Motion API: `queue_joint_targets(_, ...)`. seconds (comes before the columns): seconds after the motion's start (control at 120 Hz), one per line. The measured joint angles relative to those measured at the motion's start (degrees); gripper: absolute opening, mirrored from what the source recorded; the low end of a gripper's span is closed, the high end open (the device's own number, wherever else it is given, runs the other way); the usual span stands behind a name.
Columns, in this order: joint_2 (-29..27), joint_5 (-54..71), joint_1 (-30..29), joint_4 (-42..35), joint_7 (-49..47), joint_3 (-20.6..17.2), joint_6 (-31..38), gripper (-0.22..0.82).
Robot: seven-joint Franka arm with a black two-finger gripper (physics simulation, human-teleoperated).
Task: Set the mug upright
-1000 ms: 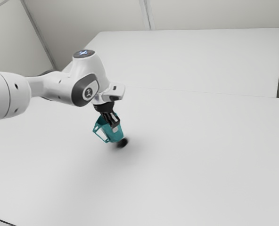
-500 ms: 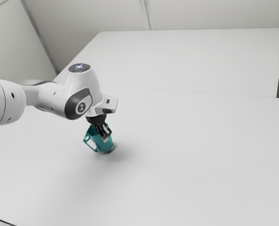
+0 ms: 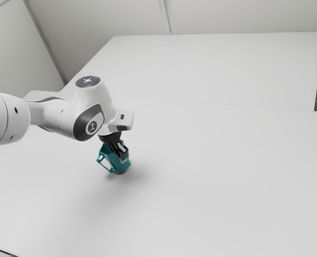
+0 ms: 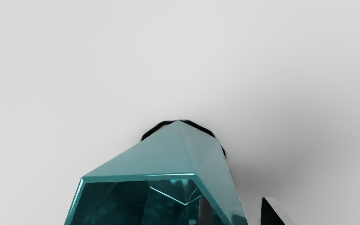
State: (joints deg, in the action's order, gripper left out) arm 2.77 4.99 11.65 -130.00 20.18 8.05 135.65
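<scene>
from the exterior view i find the teal mug (image 3: 117, 165) on the counter (image 3: 217, 182), in the exterior view's left half, with its handle (image 3: 98, 159) toward the exterior view's left. as far as i can judge it is upright: the dark base (image 4: 200, 125) is down at the counter and the mouth faces up toward my wrist camera. a very slight lean i can't rule out.

my end effector (image 3: 122, 158) is open, lowered over the mug's side. one finger (image 4: 205, 212) reaches inside the mouth and the other finger (image 4: 271, 214) stands outside, apart from the wall (image 4: 222, 184), so the wall is between them without being pinched. that would suit a mug just let go as well as one i'm about to pinch.

for handling, i'd guess rigid, glazed ceramic of moderate weight: it won't squash, but the shiny, faceted sides could slide or twist under the pads, and a knock could chip the rim (image 4: 139, 178). straddling the wall on a flat facet, well below the edge, looks like the surest hold; the angular handle seems a poorer one, since the body's weight would swing off to one side.
</scene>
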Motion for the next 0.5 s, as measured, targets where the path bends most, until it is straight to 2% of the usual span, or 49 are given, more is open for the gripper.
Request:
queue_joint_targets(0.092, -0.29, -0.40, 0.07, -0.01, 0.12, 0.02, -0.09, 0.26)
queue_joint_targets(0.2, -2.10, -0.50, 0.17, 0.01, 0.24, 0.03, -0.73, 0.40)
queue_joint_targets(0.333, -4.25, -0.18, 0.25, 0.19, 0.34, 0.03, -2.03, 0.50)
queue_joint_targets(0.5, -6.53, 0.08, 0.12, 0.73, 0.40, 0.05, -3.77, 0.55)
